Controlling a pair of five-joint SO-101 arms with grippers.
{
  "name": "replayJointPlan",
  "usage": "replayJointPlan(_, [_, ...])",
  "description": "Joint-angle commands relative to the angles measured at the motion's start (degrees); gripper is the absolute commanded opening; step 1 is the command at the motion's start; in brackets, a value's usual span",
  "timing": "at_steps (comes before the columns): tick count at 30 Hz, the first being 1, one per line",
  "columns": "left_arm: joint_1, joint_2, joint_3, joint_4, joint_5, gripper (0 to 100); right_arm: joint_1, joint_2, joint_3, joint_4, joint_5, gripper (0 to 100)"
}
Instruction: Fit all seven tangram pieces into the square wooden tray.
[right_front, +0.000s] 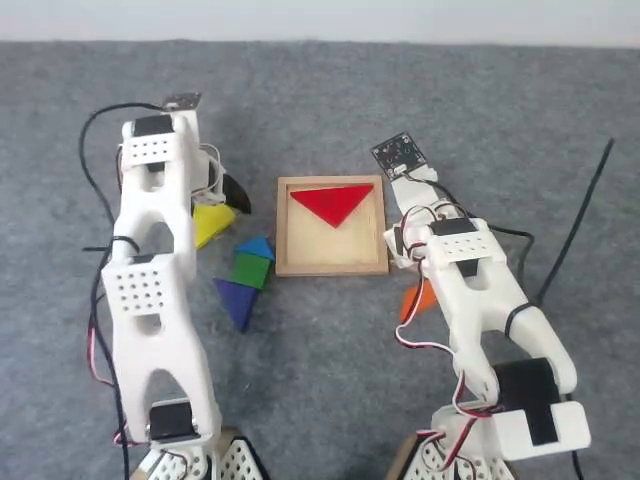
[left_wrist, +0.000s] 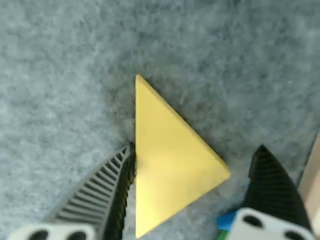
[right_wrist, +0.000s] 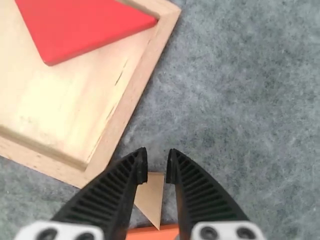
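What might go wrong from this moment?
The left end effector straddles the yellow triangle with one finger at its edge and the other apart. Closing may slide or spin the flat piece rather than lift it. The blue piece lies close by the other finger and may get nudged.

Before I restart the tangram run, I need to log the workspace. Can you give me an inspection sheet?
Surface: grey felt mat, flat.
Job's things: square wooden tray at centre, red triangle inside along its far edge. Yellow triangle, blue triangle, green square and purple triangle lie left of it. Orange piece off its right side, partly under an arm. Pale tan triangle next to the orange piece.
Clutter: nothing seen.
Grippers: left gripper open, straddling the yellow triangle. Right gripper above the tan triangle, just off a tray corner.
Cables: black cable crosses the mat on the right.
Surroundings: pale wall strip beyond the mat.
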Motion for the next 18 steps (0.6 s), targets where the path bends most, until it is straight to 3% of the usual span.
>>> replayJointPlan(1, [-0.26,4.84,-13.93,7.38,0.18,35,0.40,-2.86,-3.43,0.57,0.97,9.0])
replayJointPlan(9, [-0.26,5.19,-17.45,9.58,-2.20,32,0.40,-2.86,-3.52,0.57,0.97,9.0])
replayJointPlan(18, [2.02,-11.34,-1.71,9.58,-2.55,32,0.40,-2.86,-3.52,0.22,0.97,9.0])
